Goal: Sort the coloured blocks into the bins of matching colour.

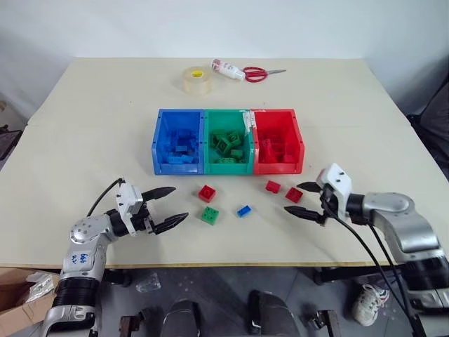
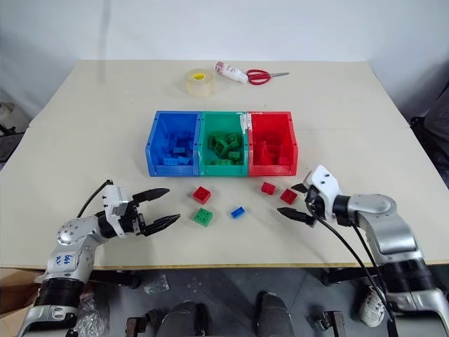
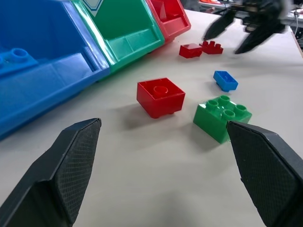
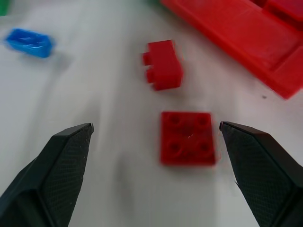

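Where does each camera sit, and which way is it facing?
Left and right eye views: head camera, looking forward and down over the table, three bins, both arms.
Left wrist view: on the left wrist, past the open left gripper toward a red block and green block.
Right wrist view: on the right wrist, past the open right gripper at two red blocks.
Shared: the small blue block.

Beside the glossy blue, green and red plastic bins, smooth shiny studded plastic bricks lie on the matt cream tabletop (finely cross-hatched black finger pads).
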